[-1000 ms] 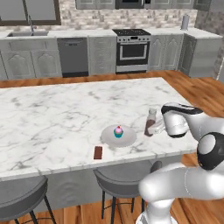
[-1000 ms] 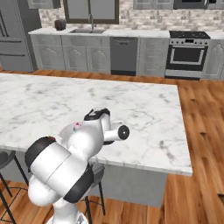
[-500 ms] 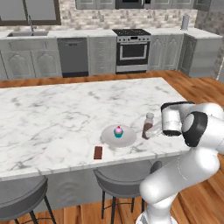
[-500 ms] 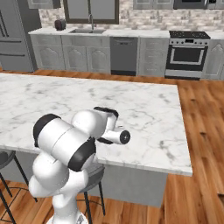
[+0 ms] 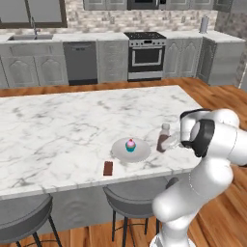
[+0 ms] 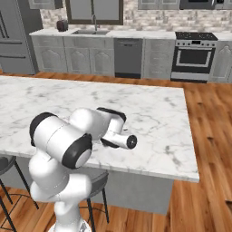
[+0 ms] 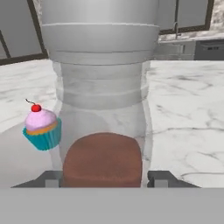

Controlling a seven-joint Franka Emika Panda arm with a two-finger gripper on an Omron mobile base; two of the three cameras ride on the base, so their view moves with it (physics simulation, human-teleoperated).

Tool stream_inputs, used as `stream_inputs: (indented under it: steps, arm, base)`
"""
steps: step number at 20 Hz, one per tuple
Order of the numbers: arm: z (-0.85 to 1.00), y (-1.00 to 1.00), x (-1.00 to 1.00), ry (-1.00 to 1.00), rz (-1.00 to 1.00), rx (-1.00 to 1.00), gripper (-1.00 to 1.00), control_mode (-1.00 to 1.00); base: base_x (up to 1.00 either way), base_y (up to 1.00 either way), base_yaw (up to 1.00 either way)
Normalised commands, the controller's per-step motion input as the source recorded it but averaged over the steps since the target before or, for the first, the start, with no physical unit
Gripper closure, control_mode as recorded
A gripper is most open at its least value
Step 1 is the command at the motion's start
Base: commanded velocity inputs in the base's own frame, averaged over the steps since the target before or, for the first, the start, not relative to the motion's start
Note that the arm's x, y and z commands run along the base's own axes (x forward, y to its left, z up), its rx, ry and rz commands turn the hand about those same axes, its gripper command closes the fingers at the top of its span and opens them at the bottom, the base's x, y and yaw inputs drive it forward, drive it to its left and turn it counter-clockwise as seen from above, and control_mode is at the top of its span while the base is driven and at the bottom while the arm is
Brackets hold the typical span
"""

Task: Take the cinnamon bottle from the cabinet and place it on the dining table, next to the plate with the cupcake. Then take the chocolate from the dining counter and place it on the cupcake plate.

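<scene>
Cinnamon bottle (image 5: 163, 138) stands upright on the dining table (image 5: 58, 125), its long axis vertical, grey cap up and the reddish-brown contents settled in its lower part. It sits just to the right of the plate (image 5: 131, 150), near the table's front edge. On the plate the cupcake (image 5: 130, 144) stands upright in its teal wrapper, pink frosting and red dot on top. The chocolate (image 5: 108, 168) lies flat on the marble in front of the plate and a little to its left, close to the table's edge, its long side running roughly front to back.

From the right, the gripper (image 5: 173, 142) reaches in level with the bottle. In the hand view the bottle (image 7: 102, 96) looms close, straight up between the two fingertips (image 7: 159, 179), with the cupcake (image 7: 41, 127) off to its left. Whether the pads press the glass or stand just clear of it I cannot tell.

Below the table's front edge stand two grey stools (image 5: 129, 198).
</scene>
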Motion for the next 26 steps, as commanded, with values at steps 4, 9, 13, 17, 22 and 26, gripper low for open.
stream_inputs:
  steps: [4, 9, 13, 17, 22, 26]
  arm:
    - [0.56, 0.0, -0.01, 0.03, 0.0, -0.01, -1.0, -1.0]
    - [0.88, 0.02, -0.1, 0.01, 0.0, -0.03, -1.0, -1.0]
    - [1.0, 0.15, -0.27, 0.0, 0.0, -0.03, -1.0, -1.0]
    - [1.0, 0.29, -0.04, 0.0, 0.0, -0.03, -1.0, -1.0]
    - [1.0, 0.83, 0.0, 0.17, 0.0, -0.03, -1.0, -1.0]
    - [0.82, 1.0, -0.03, 0.34, 0.0, 0.0, -1.0, -1.0]
  base:
    - [0.0, 0.0, 0.0]
    - [0.0, 0.0, 0.0]
    - [0.0, 0.0, 0.0]
    - [0.0, 0.0, 0.0]
    - [0.0, 0.0, 0.0]
    - [0.0, 0.0, 0.0]
